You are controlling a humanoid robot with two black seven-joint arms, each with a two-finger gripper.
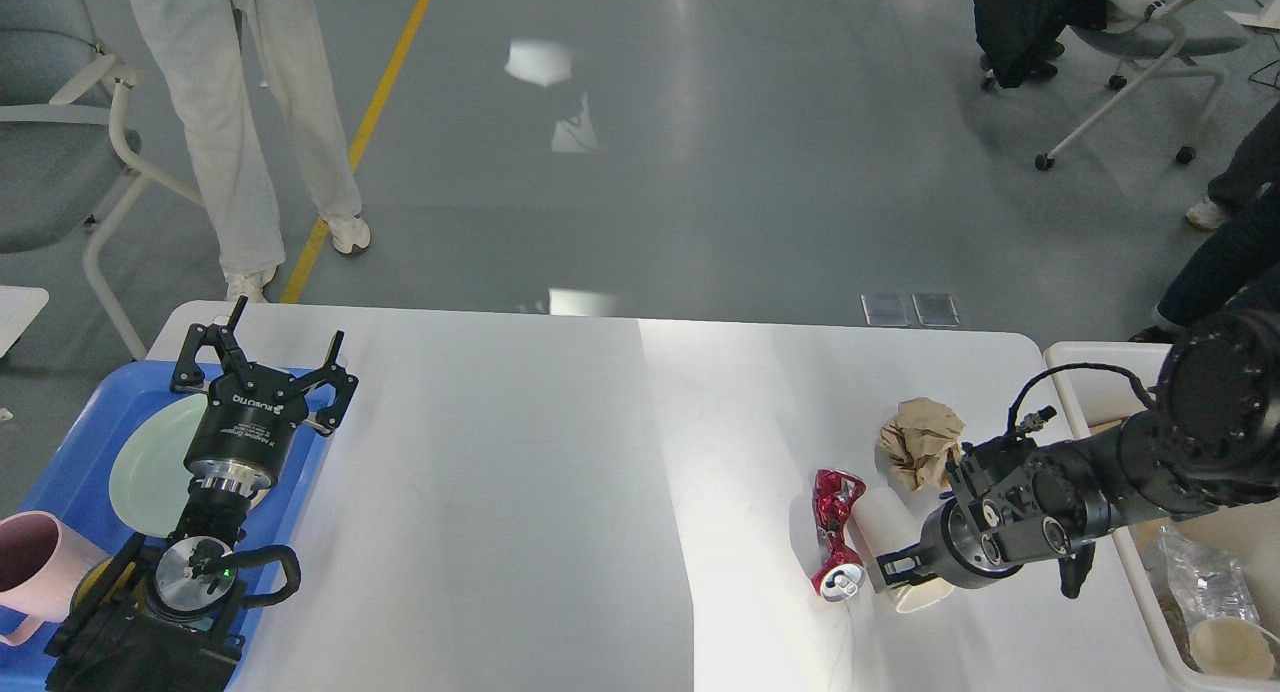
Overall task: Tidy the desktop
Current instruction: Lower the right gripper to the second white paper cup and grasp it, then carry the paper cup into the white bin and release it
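Observation:
The white desktop (pixel 560 492) carries a crushed red can (pixel 832 532), a white paper cup (pixel 884 517) lying on its side against the can, and a crumpled brown paper ball (pixel 918 437). My right gripper (pixel 900 572) is low over the cup's open end, with one dark finger showing beside the cup. The other finger is hidden, so I cannot tell whether the cup is gripped. Over the far edge of the blue tray (pixel 70 452), my left gripper (pixel 270 357) stands open and holds nothing.
The blue tray at the left holds a pale green plate (pixel 150 462) and a pink mug (pixel 35 562). A white bin (pixel 1100 357) at the table's right edge holds a clear wrapper and a paper cup (pixel 1225 644). A person's legs (pixel 250 122) and chairs stand beyond the table.

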